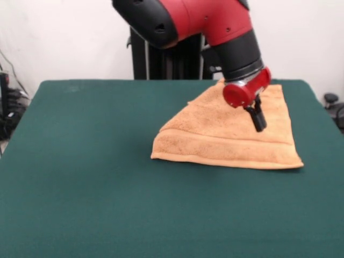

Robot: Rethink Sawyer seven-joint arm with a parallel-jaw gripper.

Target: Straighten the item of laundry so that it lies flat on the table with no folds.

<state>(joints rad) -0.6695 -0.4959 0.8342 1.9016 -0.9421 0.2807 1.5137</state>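
Note:
The orange-tan terry towel lies on the dark green table, right of centre toward the far side. Its left part is folded over, giving a slanted upper-left edge and a thick doubled near edge. A woven band runs along the near end. No tag shows. The gripper hangs from the red and black arm over the towel's right-middle part, its black tips well above the cloth. The tips look close together and hold nothing that I can see.
The black pedestal stands behind the table's far edge. Dark cables and gear sit off the left edge. A dark object sits off the right edge.

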